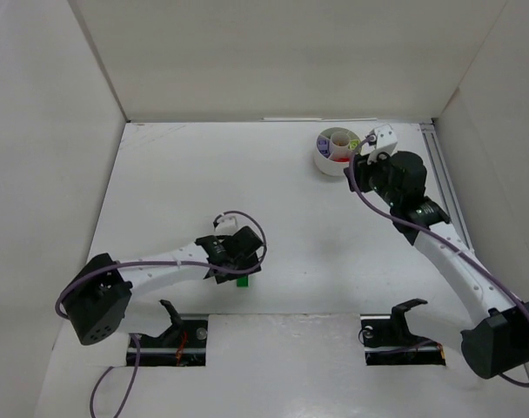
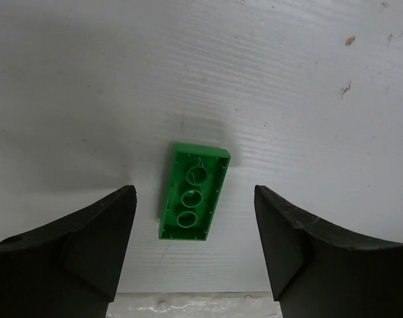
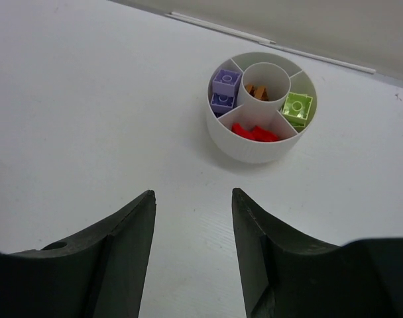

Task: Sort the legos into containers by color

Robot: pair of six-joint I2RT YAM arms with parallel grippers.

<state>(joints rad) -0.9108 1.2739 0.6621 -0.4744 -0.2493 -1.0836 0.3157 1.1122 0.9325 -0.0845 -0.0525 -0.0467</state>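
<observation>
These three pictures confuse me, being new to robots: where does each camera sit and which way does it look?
Top external: above and behind, looking down on the table; both arms, left pincer and right pincer show.
Left wrist: on the left arm, facing down at a green brick between its open fingers.
Right wrist: on the right arm, looking ahead at the white dish past its open fingers.
Shared: the top view also shows the brick and the dish.
</observation>
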